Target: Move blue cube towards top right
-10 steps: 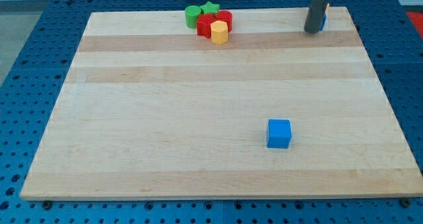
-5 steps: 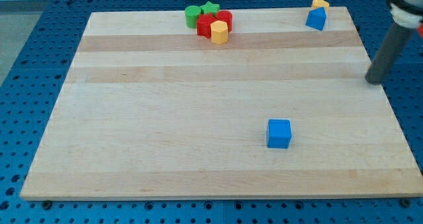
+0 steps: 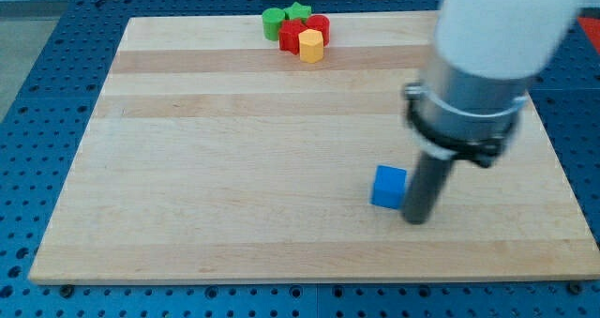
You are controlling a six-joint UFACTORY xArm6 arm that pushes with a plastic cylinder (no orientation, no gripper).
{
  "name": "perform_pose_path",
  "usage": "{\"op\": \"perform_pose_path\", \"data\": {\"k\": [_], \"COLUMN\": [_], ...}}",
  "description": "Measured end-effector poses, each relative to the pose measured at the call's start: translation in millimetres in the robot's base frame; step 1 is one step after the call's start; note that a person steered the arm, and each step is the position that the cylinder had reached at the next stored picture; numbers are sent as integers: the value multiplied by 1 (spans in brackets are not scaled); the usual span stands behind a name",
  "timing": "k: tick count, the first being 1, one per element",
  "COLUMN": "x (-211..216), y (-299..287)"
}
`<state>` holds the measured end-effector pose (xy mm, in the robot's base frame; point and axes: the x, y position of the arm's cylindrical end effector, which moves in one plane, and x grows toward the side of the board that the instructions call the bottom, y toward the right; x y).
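Note:
The blue cube (image 3: 388, 187) lies on the wooden board (image 3: 234, 168), right of centre and toward the view's bottom. My tip (image 3: 416, 219) stands just to the cube's right and slightly below it, touching or nearly touching its right side. The large white and grey arm body above the rod hides the board's top right corner.
A cluster of blocks sits at the board's top edge, left of centre: a green cylinder (image 3: 273, 22), a green star (image 3: 298, 12), red blocks (image 3: 317, 25) and a yellow hexagonal block (image 3: 310, 45).
My tip swung from the top right corner out past the right edge, then down to the blue cube's right side. The cube has shifted slightly left. The arm now covers the top right blocks.

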<state>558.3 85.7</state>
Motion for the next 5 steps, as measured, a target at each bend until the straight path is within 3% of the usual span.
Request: {"op": "perform_pose_path", "data": {"k": [1,3,5], "x": [-4,-48,-9], "y": [-53,-57,-58]}}
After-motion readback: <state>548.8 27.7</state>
